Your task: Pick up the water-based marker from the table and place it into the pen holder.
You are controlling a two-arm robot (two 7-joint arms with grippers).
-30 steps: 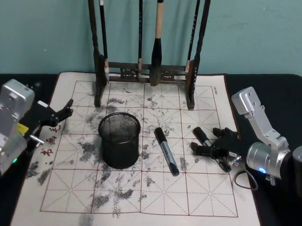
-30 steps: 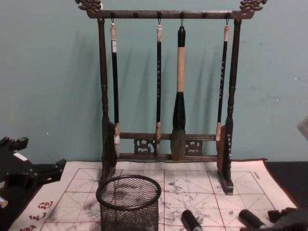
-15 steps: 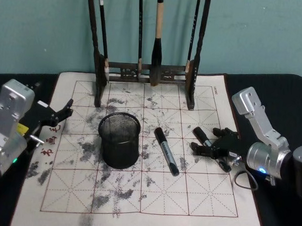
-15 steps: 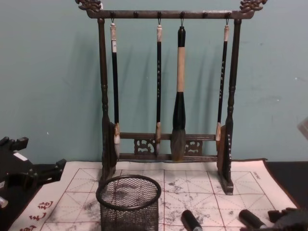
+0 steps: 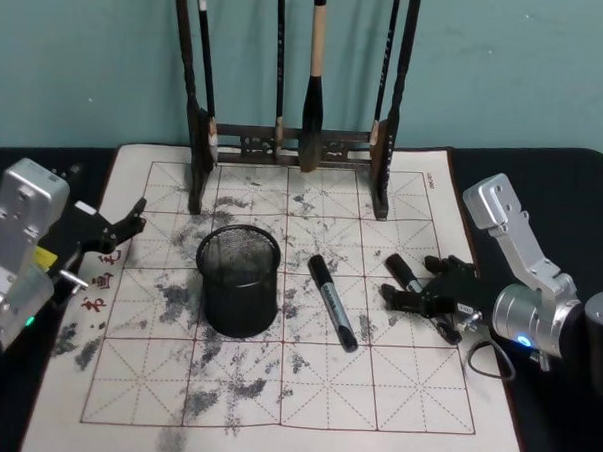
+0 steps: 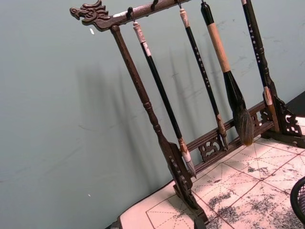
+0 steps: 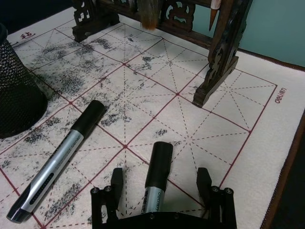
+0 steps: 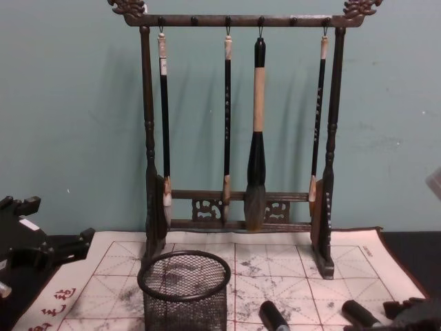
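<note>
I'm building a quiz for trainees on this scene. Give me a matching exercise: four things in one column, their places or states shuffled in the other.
1 pen holder
2 centre marker
3 right marker
4 brushes

A hanging on the wooden rack
B between the open fingers of the right gripper
C upright on the mat
D lying on the mat, clear of both grippers

Pairs: 1-C, 2-D, 3-B, 4-A

bare mat (image 5: 304, 386) lies before the pen holder (image 5: 238, 281); the brush rack (image 5: 290, 140) stands behind it.
</note>
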